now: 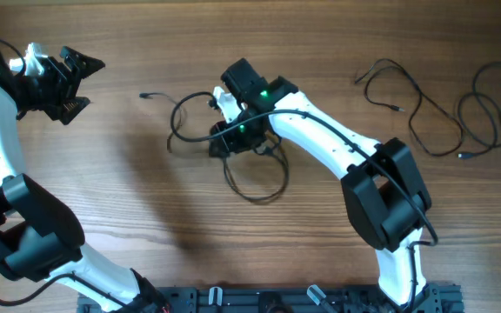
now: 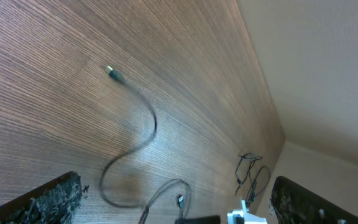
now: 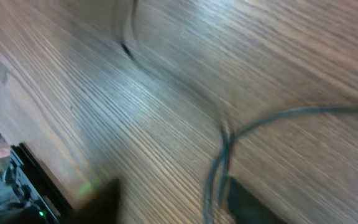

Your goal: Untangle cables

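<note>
Closest to me, along the front edge of the desk (image 1: 146, 217), the two arms rise from their black mounts. A little further in lies the tangle of cables (image 1: 252, 187): thin black cords, with one wide loop sagging toward me and smaller curls bunched beyond it near the middle of the desk. The right gripper (image 1: 219, 141) is down over that bunch, a green light glowing on its wrist. Its own camera gives a smeared picture, but the two dark fingers (image 3: 247, 199) stand apart with bare wood between them, so it is open. One strand curves in just beside a finger, and I cannot tell whether it touches. Another strand runs out left from the tangle and ends in a small plug (image 1: 144, 96) lying flat on the wood. Further off at the far left, the left gripper (image 1: 85, 84) hangs above the desk, spread wide with nothing in it. At the far right, well apart from the tangle, more loose cables (image 1: 424, 117) lie in easy curves.
</note>
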Robot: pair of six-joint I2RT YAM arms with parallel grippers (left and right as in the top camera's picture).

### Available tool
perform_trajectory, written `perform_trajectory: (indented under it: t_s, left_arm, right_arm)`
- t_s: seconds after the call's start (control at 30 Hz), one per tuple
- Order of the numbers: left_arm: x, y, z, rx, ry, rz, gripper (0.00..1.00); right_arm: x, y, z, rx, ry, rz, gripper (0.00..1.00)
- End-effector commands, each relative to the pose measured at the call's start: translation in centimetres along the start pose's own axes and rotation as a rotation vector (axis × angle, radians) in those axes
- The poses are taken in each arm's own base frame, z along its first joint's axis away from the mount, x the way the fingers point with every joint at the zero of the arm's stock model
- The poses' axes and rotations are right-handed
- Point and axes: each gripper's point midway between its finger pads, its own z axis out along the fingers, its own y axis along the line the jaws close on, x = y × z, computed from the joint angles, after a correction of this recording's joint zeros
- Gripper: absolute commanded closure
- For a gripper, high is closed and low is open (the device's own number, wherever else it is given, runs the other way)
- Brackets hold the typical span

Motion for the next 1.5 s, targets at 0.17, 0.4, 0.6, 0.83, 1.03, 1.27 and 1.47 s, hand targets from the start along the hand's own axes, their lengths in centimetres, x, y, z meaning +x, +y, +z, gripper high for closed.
perform_trajectory:
  t_s: [0.17, 0.4, 0.6, 0.83, 1.03, 1.27, 1.47]
  left_arm:
    - [0.0, 0.0, 0.0, 0.000, 0.000, 0.019, 0.00]
    - [-1.1, 0.1, -0.1, -0.011, -0.044, 0.054, 0.00]
    - [-1.9, -0.2, -0.1, -0.003, -0.076, 0.076, 0.00]
    - [-0.2, 0.1, 1.2, -0.042, -0.011, 0.005, 0.00]
    - [4.2, 3.6, 4.9, -0.462, 0.020, -0.058, 0.06]
    - [8.0, 4.9, 9.8, -0.714, -0.013, 0.179, 0.54]
    - [8.9, 3.7, 14.7, -0.679, -0.122, 0.344, 0.44]
  right_arm:
    - [-3.3, 0.7, -2.3, -0.116, -0.121, -0.030, 0.15]
    - [-4.5, -5.1, -6.3, -0.079, -0.177, 0.109, 0.09]
    - [-1.8, -12.4, -8.6, 0.095, -0.123, 0.299, 0.00]
    - [-0.5, -16.7, -10.4, 0.209, -0.112, 0.350, 0.00]
    - [-1.2, -18.5, -11.5, 0.211, -0.173, 0.437, 0.00]
    - [-1.3, -19.0, -11.8, 0.215, -0.184, 0.440, 0.00]
    - [-0.8, -21.0, -12.4, 0.334, -0.187, 0.455, 0.00]
